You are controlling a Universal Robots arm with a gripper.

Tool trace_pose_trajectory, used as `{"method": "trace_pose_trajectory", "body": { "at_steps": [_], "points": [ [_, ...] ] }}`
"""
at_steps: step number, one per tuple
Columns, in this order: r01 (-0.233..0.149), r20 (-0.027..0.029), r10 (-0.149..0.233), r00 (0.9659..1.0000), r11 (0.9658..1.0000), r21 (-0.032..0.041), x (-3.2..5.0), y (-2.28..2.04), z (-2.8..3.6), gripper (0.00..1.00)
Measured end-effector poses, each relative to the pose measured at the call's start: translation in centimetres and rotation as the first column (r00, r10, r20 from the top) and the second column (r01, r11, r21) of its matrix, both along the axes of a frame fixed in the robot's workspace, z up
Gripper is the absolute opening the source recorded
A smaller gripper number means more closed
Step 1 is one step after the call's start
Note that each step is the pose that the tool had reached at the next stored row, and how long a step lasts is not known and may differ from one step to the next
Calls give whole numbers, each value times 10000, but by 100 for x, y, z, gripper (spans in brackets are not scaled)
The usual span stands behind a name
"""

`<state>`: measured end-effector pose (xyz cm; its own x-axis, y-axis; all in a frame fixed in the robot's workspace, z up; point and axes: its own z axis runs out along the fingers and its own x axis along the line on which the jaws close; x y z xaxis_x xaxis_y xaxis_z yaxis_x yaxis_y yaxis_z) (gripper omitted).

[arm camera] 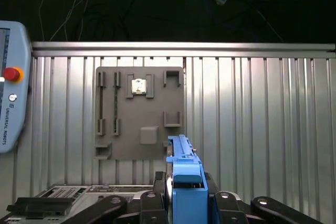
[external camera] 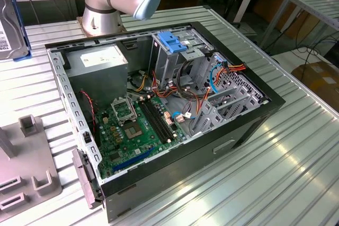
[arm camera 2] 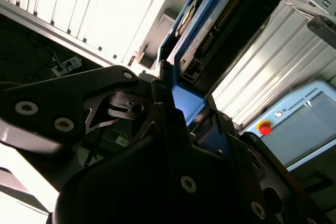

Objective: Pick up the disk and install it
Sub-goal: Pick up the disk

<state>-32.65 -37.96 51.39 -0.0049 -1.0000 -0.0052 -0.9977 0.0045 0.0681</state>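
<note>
The disk (arm camera: 184,179) is a dark-grey hard drive with bright blue side rails; in the first wrist view I see it edge-on, rising between the fingers. My gripper (arm camera: 185,203) is shut on the disk, one dark finger (arm camera: 149,203) on each side. The second wrist view shows the disk (arm camera 2: 210,30) from close up, its blue rail clamped in my gripper (arm camera 2: 178,103). In the exterior view the disk (external camera: 9,19) hangs at the far left edge, above the table and away from the open computer case (external camera: 254,115).
Inside the case sit a green motherboard (external camera: 132,125), a grey power supply (external camera: 98,59) and a metal drive cage (external camera: 167,64) topped by a blue latch (external camera: 172,41). A grey fixture plate (arm camera: 139,111) lies on the ribbed table. A teach pendant (arm camera: 8,87) lies beside it.
</note>
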Motion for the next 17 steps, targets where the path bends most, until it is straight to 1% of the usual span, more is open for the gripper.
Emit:
{"method": "trace_pose_trajectory", "body": {
  "at_steps": [3, 10, 13, 15, 17],
  "points": [
    [0, 0, 0, 10000, 10000, 0, 42, 0, 0, 37],
    [0, 0, 0, 10000, 10000, 0, 183, 0, -1, 37],
    [0, 1, 0, 10000, 10000, 0, 297, 0, -2, 37],
    [-1, 0, 1, 10000, 10000, 0, 357, 0, -2, 37],
    [0, 0, 0, 10000, 10000, 0, 394, 0, -2, 37]
  ]
}}
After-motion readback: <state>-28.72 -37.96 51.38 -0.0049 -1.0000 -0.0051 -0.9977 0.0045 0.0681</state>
